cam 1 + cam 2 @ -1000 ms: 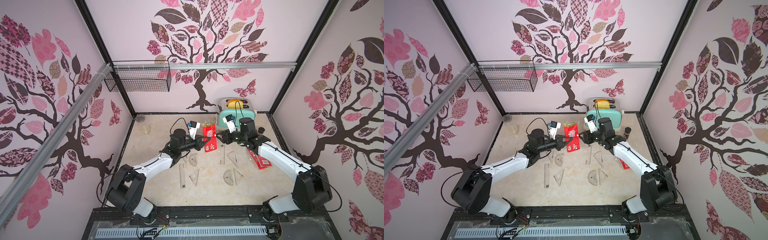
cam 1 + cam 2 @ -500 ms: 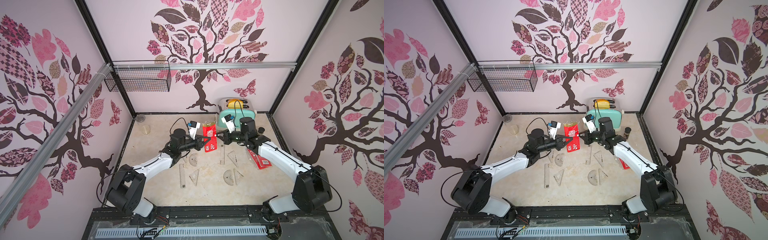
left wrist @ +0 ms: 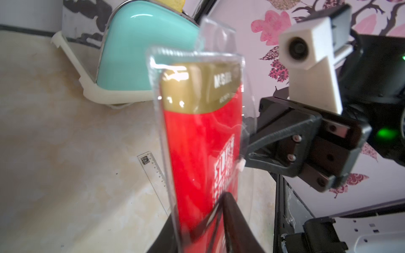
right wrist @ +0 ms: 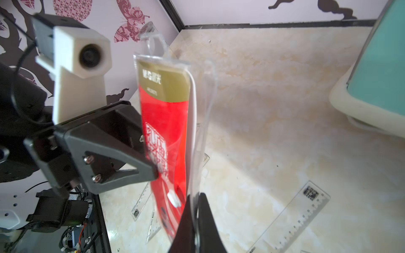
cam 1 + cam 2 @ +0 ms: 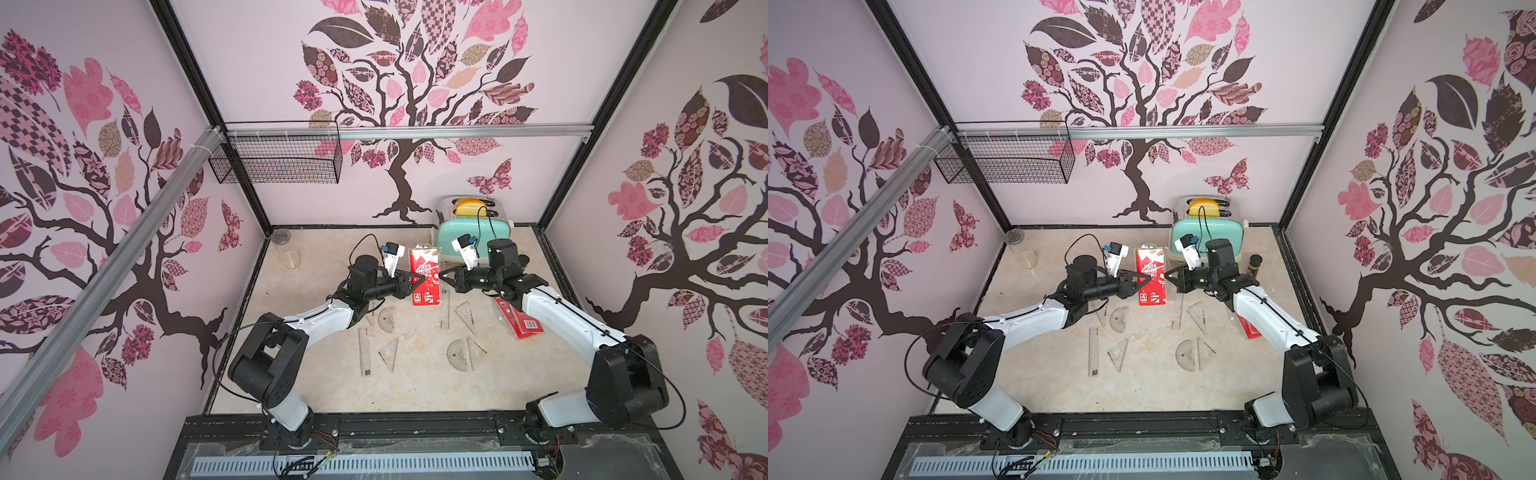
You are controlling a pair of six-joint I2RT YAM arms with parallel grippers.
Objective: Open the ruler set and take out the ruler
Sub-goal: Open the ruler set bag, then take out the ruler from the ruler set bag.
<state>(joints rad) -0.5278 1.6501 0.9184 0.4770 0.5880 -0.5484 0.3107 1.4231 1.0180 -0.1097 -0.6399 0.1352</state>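
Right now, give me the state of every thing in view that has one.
ruler set: upright, held at a side edge.
right gripper: shut on the ruler set's edge.
left gripper: at its opposite edge, grip unclear.
second red packet: lying flat.
loose rulers: lying flat.
toaster: upright, yellow slice in a slot.

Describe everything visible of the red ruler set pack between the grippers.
The ruler set pack is a flat clear plastic sleeve around a red card with a gold band on top and white lettering. A clear hang tab tops it; a white snap sits about midway up one edge. It stands upright before the toaster. The right gripper pinches its clear edge; the left gripper meets the opposite side.
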